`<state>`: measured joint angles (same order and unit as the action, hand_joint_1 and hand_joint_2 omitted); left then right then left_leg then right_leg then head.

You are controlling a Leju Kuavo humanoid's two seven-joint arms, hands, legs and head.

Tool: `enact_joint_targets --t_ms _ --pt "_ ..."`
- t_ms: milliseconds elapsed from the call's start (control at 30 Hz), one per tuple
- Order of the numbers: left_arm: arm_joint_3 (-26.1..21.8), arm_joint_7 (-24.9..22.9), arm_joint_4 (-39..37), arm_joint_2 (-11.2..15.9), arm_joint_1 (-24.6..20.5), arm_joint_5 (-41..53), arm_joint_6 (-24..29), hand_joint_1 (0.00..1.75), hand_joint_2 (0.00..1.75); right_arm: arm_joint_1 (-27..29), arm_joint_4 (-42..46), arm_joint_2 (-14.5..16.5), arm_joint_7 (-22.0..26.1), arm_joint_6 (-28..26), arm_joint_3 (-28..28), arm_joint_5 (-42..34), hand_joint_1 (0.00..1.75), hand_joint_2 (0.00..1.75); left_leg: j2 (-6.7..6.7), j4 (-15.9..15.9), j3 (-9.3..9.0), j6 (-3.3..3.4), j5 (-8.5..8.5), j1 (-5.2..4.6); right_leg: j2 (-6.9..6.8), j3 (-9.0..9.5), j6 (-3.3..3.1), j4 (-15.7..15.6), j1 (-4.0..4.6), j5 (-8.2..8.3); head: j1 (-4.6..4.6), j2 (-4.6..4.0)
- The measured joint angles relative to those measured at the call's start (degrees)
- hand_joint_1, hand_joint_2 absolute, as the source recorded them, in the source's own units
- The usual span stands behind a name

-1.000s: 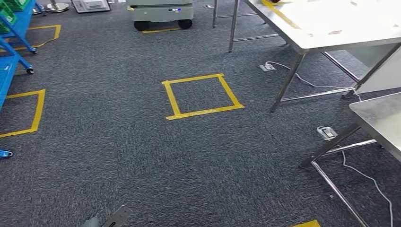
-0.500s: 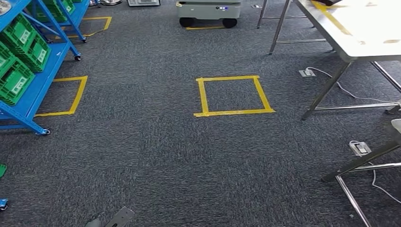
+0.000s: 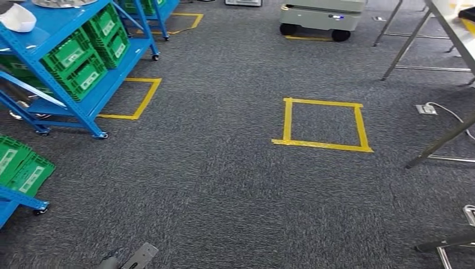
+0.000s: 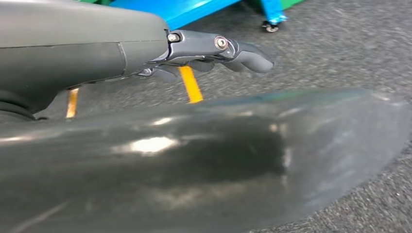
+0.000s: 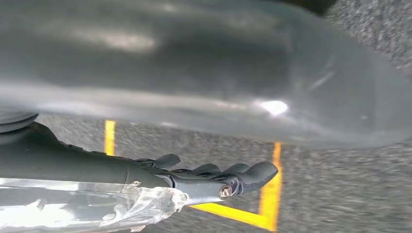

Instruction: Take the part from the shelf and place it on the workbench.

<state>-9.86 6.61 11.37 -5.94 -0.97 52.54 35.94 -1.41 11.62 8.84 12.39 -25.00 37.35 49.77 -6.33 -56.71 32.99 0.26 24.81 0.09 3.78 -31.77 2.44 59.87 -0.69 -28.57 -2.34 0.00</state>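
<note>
A blue shelf [image 3: 84, 106] on castors stands at the left of the head view with green bins [image 3: 84, 61] on its lower levels. On its top level lie a white bowl-like piece [image 3: 17, 19] and the edge of a silvery round piece [image 3: 61, 3]. The workbench shows as a pale corner [image 3: 453, 14] and slanted metal legs [image 3: 442, 143] at the right edge. My left hand [image 4: 209, 48] hangs over the carpet near the shelf's foot, fingers stretched out and holding nothing. My right hand [image 5: 214, 177] hangs over yellow floor tape, fingers loosely extended and holding nothing.
A yellow tape square [image 3: 324, 124] marks the grey carpet ahead, and another [image 3: 131, 100] lies beside the shelf. A grey wheeled cart [image 3: 322, 14] is parked at the back. A floor socket with cable [image 3: 425, 109] lies near the bench legs. More green bins [image 3: 22, 168] sit lower left.
The camera has swung to the left: the blue shelf has come into view at the left, and the workbench and tables have slid off to the right.
</note>
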Motion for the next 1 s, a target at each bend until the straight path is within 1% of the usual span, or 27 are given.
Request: enact_joint_targets --t_ms 33,67,100,133,167,200,267,300,333,367,400,433,467,500,533,567,633,667,700,767,800,833,867,900,933,967,1000 --pt "0.0 -0.01 0.0 0.01 0.03 0.07 -0.01 0.0 0.0 -0.08 -0.02 0.01 0.02 0.03 0.01 0.0 0.0 0.0 -0.61 -0.02 0.15 -0.34 -0.06 0.05 0.77 0.69 -0.07 -1.46 -0.02 0.33 0.02 0.0" --pt "0.0 -0.02 0.0 0.03 0.11 0.13 -0.02 0.0 0.0 -0.17 -0.03 0.01 0.04 0.06 0.01 -0.01 0.0 0.0 -1.18 0.01 0.33 -0.75 -0.21 0.14 0.73 0.87 -0.27 -1.7 0.09 0.25 0.02 0.0" --pt "0.0 -0.02 -0.01 0.03 0.25 0.15 -0.02 0.0 0.0 -0.26 -0.04 0.01 0.06 0.05 0.02 -0.01 0.0 0.0 -1.72 0.17 0.5 -1.13 -0.41 0.31 0.17 0.96 -0.61 -1.73 0.21 0.41 0.01 0.0" --pt "0.0 -0.03 -0.02 0.07 0.42 0.17 -0.02 0.0 0.0 -0.34 -0.04 0.01 0.08 0.05 0.03 0.01 0.0 0.0 -1.55 0.12 0.69 -1.44 -0.37 0.36 -0.47 1.13 -0.98 -1.88 0.24 0.59 -0.01 0.0" --pt "0.0 -0.03 -0.03 0.08 0.5 0.19 -0.01 0.0 0.0 -0.37 -0.04 0.02 0.13 0.04 0.04 0.04 0.0 0.0 -0.57 -0.6 1.14 -1.72 0.19 0.29 -1.16 1.2 -1.33 -2.12 0.23 0.81 -0.17 0.0" --pt "0.0 -0.03 -0.04 0.08 0.47 0.21 0.0 0.0 0.0 -0.36 -0.04 0.02 0.16 0.05 0.04 0.08 0.0 0.0 0.87 -2.33 2.02 -1.91 1.38 0.17 -1.94 1.25 -1.6 -2.36 0.19 0.98 -0.4 0.0" --pt "0.0 -0.02 -0.06 0.0 0.18 0.25 0.01 0.0 0.0 -0.22 -0.04 0.02 0.21 0.07 0.06 0.11 0.0 0.0 4.05 -8.89 5.17 -2.19 5.02 -0.02 -3.65 1.29 -1.89 -2.52 0.37 1.01 -0.86 0.0" --pt "0.0 -0.02 -0.07 -0.04 0.04 0.27 0.01 0.0 0.0 -0.13 -0.04 0.02 0.2 0.07 0.08 0.13 0.0 0.0 4.79 -12.43 6.86 -2.28 6.44 -0.01 -4.59 1.28 -2.0 -2.52 0.48 0.96 -0.94 0.0" --pt "0.0 -0.01 -0.07 -0.06 0.01 0.28 0.01 0.0 0.0 -0.09 -0.04 0.01 0.2 0.07 0.09 0.15 0.0 0.0 5.26 -14.72 7.91 -2.33 6.95 0.0 -5.48 1.29 -2.08 -2.51 0.56 0.88 -0.95 0.0" --pt "0.0 -0.01 -0.07 -0.05 0.06 0.28 0.01 0.0 0.0 -0.09 -0.04 0.01 0.2 0.07 0.1 0.18 0.0 0.0 5.56 -15.07 8.01 -2.33 6.39 0.0 -6.31 1.33 -2.13 -2.51 0.6 0.81 -0.95 0.0" --pt "0.0 -0.01 -0.07 -0.04 0.13 0.28 0.01 0.0 0.0 -0.13 -0.04 0.02 0.2 0.08 0.12 0.21 0.0 0.0 5.89 -13.21 6.97 -2.29 4.89 0.0 -7.04 1.43 -2.11 -2.51 0.6 0.72 -0.97 0.0" --pt "0.0 -0.01 -0.07 -0.02 0.15 0.28 0.01 0.0 0.0 -0.18 -0.04 0.02 0.21 0.08 0.13 0.25 0.0 0.0 6.66 -9.76 5.07 -2.2 2.93 -0.02 -7.72 1.59 -2.01 -2.51 0.61 0.6 -0.99 0.0" --pt "0.0 -0.01 -0.07 -0.01 0.09 0.29 0.01 0.0 0.0 -0.21 -0.04 0.02 0.21 0.09 0.14 0.27 0.0 0.0 8.24 -5.92 2.98 -2.15 1.39 -0.18 -8.37 1.75 -1.79 -2.45 0.77 0.4 -1.05 0.0" --pt "0.0 -0.01 -0.07 0.0 -0.08 0.29 0.02 0.0 0.0 -0.22 -0.04 0.02 0.22 0.09 0.15 0.28 0.0 0.0 9.57 -2.82 1.35 -1.9 0.46 -0.33 -9.0 1.87 -1.55 -2.37 0.98 0.17 -1.15 0.0" --pt "0.0 -0.01 -0.07 0.0 -0.23 0.3 0.02 0.0 0.0 -0.23 -0.04 0.02 0.22 0.09 0.16 0.28 0.0 0.0 10.58 -0.88 0.4 -1.64 0.13 -0.49 -9.65 1.98 -1.31 -2.33 1.22 -0.05 -1.13 0.0" --pt "0.0 -0.01 -0.07 -0.01 -0.31 0.31 0.03 0.0 0.0 -0.26 -0.04 0.01 0.22 0.09 0.17 0.28 0.0 0.0 10.89 -0.13 0.15 -1.36 0.27 -0.66 -10.32 2.11 -1.1 -2.32 1.44 -0.24 -1.05 0.01" --pt "0.0 -0.01 -0.09 -0.01 -0.15 0.32 0.03 0.0 0.0 -0.43 -0.04 0.01 0.24 0.09 0.18 0.29 0.0 0.0 9.46 0.11 0.23 -0.67 0.23 -0.57 -11.23 2.42 -0.67 -2.31 1.43 -0.62 -0.83 0.01" --pt "-0.01 -0.02 -0.1 0.04 -0.05 0.34 0.03 0.0 0.0 -0.52 -0.04 0.02 0.28 0.1 0.18 0.3 0.0 0.0 8.75 0.19 0.19 -0.32 0.16 -0.46 -10.4 2.28 -0.39 -1.6 1.31 -1.27 -0.73 0.02" --pt "-0.03 -0.03 -0.11 0.09 -0.03 0.38 0.03 0.0 0.0 -0.57 -0.04 0.02 0.31 0.11 0.18 0.31 0.0 0.0 8.04 0.29 0.14 0.03 0.05 -0.31 -8.92 1.55 -0.12 0.2 1.15 -2.45 -0.62 0.01" --pt "-0.06 -0.05 -0.11 0.15 -0.22 0.52 0.03 0.0 0.0 -0.46 -0.04 0.02 0.35 0.13 0.18 0.33 0.0 0.0 6.49 0.33 0.18 0.54 -0.08 -0.16 -5.31 -1.84 0.26 7.47 0.91 -6.07 -0.3 0.01" --pt "-0.07 -0.05 -0.11 0.13 -0.27 0.62 0.03 0.0 0.0 -0.34 -0.04 0.02 0.33 0.13 0.19 0.33 0.0 0.0 5.65 0.32 0.23 0.65 -0.12 -0.17 -4.44 -3.91 0.33 11.5 0.87 -7.6 -0.19 0.0" --pt "-0.07 -0.06 -0.11 0.12 -0.25 0.69 0.02 0.0 0.0 -0.23 -0.04 0.01 0.31 0.13 0.19 0.34 0.0 0.0 4.77 0.31 0.25 0.7 -0.15 -0.18 -4.05 -5.5 0.35 14.26 0.87 -8.22 -0.12 0.0" --pt "-0.07 -0.07 -0.11 0.14 -0.16 0.74 0.02 0.0 0.0 -0.17 -0.04 0.01 0.29 0.14 0.2 0.36 0.0 0.0 3.9 0.29 0.24 0.69 -0.17 -0.18 -3.88 -6.11 0.3 14.82 0.87 -7.65 -0.08 0.0" --pt "-0.07 -0.08 -0.11 0.15 -0.07 0.76 0.01 0.0 0.0 -0.16 -0.04 0.01 0.29 0.14 0.2 0.39 0.0 0.0 2.99 0.27 0.19 0.64 -0.2 -0.17 -3.66 -5.54 0.22 12.96 0.81 -5.98 -0.05 0.0" --pt "-0.07 -0.09 -0.11 0.16 -0.02 0.79 0.01 0.0 0.0 -0.19 -0.04 0.01 0.29 0.15 0.2 0.43 0.0 0.0 2.11 0.25 0.14 0.57 -0.25 -0.15 -3.01 -4.0 0.13 9.29 0.7 -3.67 -0.04 0.0" --pt "-0.07 -0.1 -0.11 0.16 -0.02 0.8 0.01 0.0 0.0 -0.24 -0.04 0.01 0.29 0.16 0.2 0.45 0.0 0.0 1.3 0.21 0.12 0.42 -0.31 -0.14 -1.55 -2.11 0.05 5.07 0.5 -1.75 -0.02 0.0" --pt "-0.07 -0.1 -0.11 0.16 -0.06 0.81 0.01 0.0 0.0 -0.28 -0.04 0.02 0.29 0.17 0.2 0.46 0.0 0.0 0.51 0.1 0.2 0.21 -0.36 -0.17 -0.21 -0.52 -0.03 1.53 0.31 -0.41 -0.01 0.0"
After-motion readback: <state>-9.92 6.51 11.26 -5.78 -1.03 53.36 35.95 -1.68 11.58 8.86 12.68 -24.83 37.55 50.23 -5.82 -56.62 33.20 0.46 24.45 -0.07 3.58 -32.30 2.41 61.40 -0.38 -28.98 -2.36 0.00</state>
